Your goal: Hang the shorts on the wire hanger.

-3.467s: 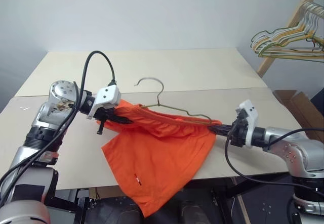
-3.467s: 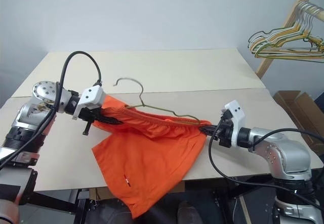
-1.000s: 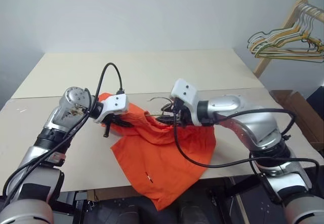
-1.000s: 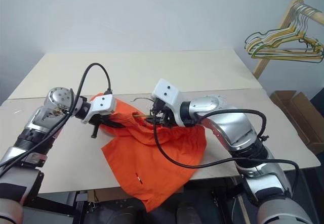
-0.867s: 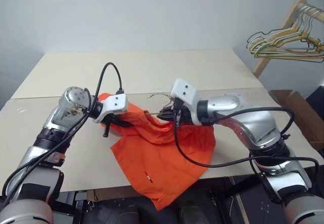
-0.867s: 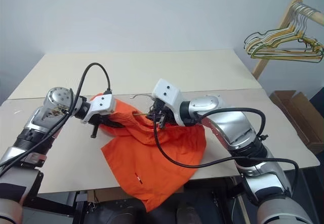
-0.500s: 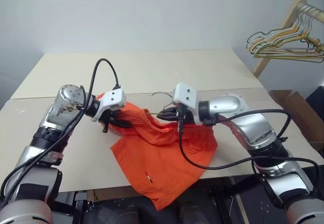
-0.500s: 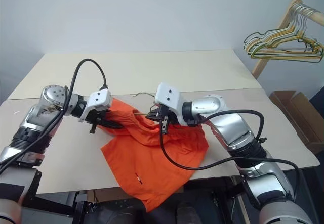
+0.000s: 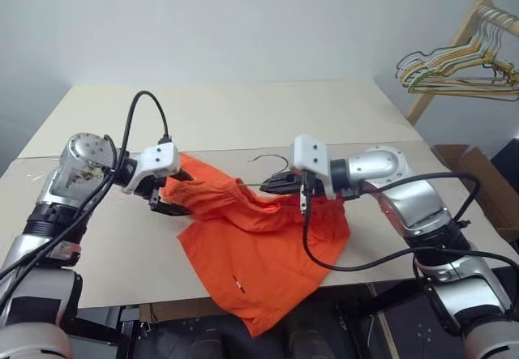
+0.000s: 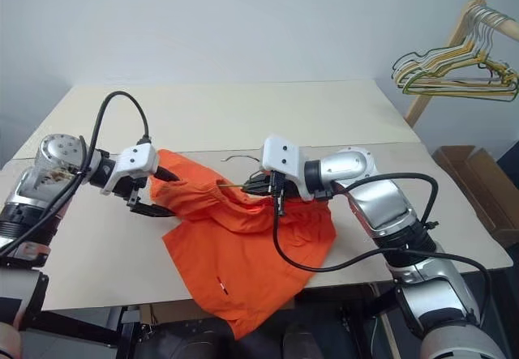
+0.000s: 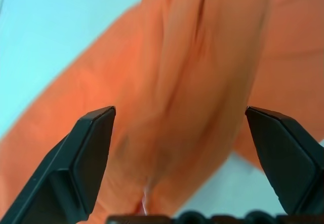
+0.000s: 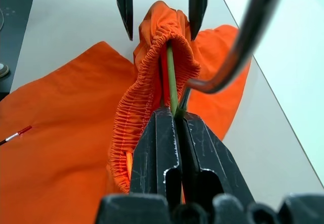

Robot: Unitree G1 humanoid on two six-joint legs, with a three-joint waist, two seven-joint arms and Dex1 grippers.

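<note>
The shorts [image 9: 263,250] drape over the near edge of my desk [image 9: 243,116], one leg hanging off; my right end effector [image 12: 174,128] is pressed together on the wire hanger [image 12: 172,82] threaded through the gathered waistband, its hook [image 9: 272,159] poking up behind; my left end effector [image 11: 187,148] stands spread wide around the waistband's far end, its fingers [image 11: 86,158] off the cloth; beyond, pale desk, grey wall, a rack of coloured hangers [image 9: 454,71] at right.
</note>
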